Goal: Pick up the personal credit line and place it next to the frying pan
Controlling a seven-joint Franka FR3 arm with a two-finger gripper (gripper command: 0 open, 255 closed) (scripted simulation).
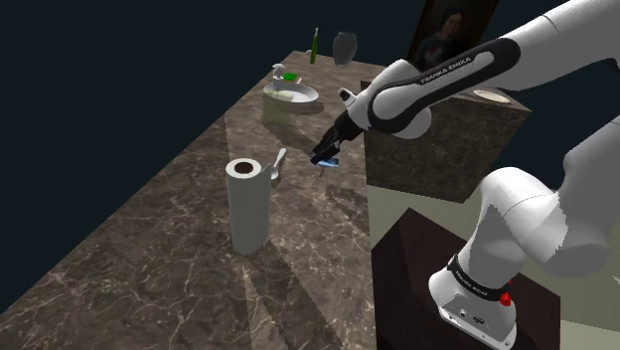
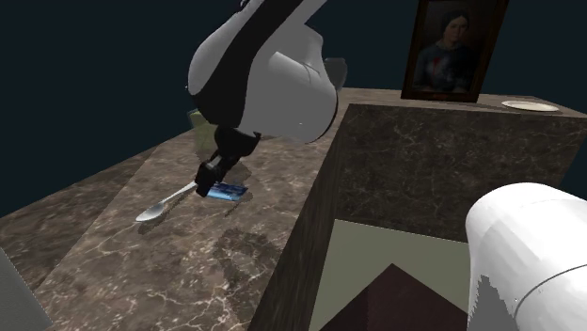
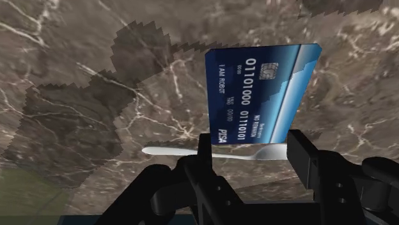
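Nearest, at the wrist view's lower middle, the pincer [image 3: 252, 148] was clenched on the blue card [image 3: 256, 89], tilted up off the table [image 3: 77, 51], probably ready for carrying. A spoon [image 3: 172, 151] lay beneath, one end hidden behind a finger. Farther off, at the shoulder view's upper middle, the pale pan [image 1: 291, 94] was hard to make out.

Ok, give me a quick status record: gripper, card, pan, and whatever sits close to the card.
gripper: fingers shut on the card
credit card: blue, clasped by one edge between the fingers
spoon: pale, lying on the marble counter close by the card
frying pan: whitish, farther along the counter, well apart from the card
paper towel roll: upright, nearer the stand end
task state: card gripped, not yet beside the pan
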